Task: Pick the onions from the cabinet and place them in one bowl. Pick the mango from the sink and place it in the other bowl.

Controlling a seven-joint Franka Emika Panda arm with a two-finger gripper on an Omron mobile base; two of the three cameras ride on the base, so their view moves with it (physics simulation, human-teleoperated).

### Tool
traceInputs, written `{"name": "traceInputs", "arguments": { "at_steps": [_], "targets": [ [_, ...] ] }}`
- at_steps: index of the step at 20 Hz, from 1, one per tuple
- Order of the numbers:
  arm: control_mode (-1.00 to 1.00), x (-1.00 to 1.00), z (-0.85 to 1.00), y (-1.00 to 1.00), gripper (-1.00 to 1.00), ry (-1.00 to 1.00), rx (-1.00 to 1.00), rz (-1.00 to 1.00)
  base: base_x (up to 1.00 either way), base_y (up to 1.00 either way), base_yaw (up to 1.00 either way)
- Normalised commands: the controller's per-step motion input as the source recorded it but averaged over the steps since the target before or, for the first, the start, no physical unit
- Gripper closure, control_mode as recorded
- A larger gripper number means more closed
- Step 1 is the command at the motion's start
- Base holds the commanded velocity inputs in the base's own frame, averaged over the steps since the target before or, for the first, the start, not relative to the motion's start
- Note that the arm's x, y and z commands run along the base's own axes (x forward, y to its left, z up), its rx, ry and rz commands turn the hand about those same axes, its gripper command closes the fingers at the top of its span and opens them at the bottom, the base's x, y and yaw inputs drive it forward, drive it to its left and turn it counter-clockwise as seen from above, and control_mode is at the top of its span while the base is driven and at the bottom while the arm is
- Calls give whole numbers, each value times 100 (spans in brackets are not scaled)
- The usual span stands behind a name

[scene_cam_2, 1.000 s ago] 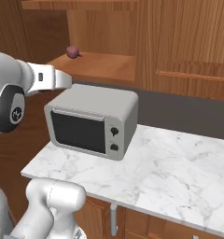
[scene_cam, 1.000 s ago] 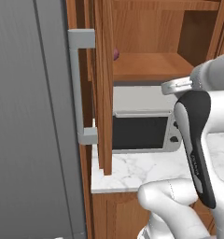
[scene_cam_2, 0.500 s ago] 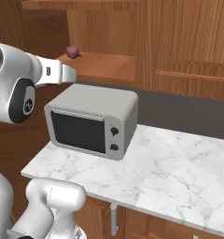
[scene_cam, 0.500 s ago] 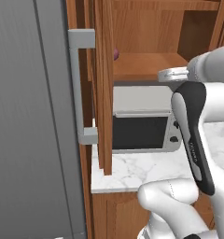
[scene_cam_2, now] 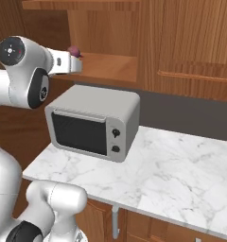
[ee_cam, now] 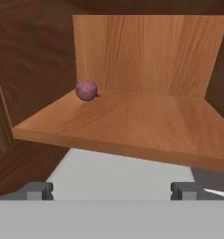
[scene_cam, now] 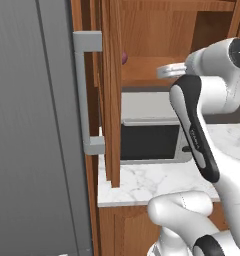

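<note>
A reddish-purple onion [ee_cam: 87,90] lies at the back left of the cabinet's lower shelf [ee_cam: 132,123]. My gripper [ee_cam: 111,191] is open, its fingertips wide apart, level with the shelf's front edge and short of the onion. From the right base view, my white hand [scene_cam_2: 65,64] reaches toward the shelf [scene_cam_2: 108,66], with the onion [scene_cam_2: 75,50] just past it. The onion [scene_cam: 124,58] peeks out behind the open cabinet door [scene_cam: 111,100], which has a grey bar handle [scene_cam: 88,95]. The mango, the sink and both bowls are out of view.
A grey toaster oven [scene_cam_2: 94,123] stands on the white marble counter [scene_cam_2: 181,175] directly under the shelf. A grey fridge wall [scene_cam: 32,130] stands left of the open door. More wooden cabinet fronts [scene_cam_2: 191,52] run along the right.
The arm has risen and swung in toward the shelf, bringing the hand closer to the onion. The jaws stayed open and the onion has not moved.
</note>
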Motion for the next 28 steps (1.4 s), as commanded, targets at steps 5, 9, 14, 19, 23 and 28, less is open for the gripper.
{"name": "traceInputs", "arguments": {
  "at_steps": [5,9,14,19,23,28],
  "targets": [
    [-100,60,0,22,-100,1,-1,10,0,0,0],
    [-100,56,0,28,-100,2,-5,5,0,0,0],
    [-100,56,0,26,-100,4,-6,1,0,0,0],
    [-100,56,0,20,-100,6,-6,0,0,0,0],
    [-100,53,0,18,-100,7,-5,1,0,0,0],
    [-100,49,-1,16,-100,7,-3,1,0,0,0]
  ]
}}
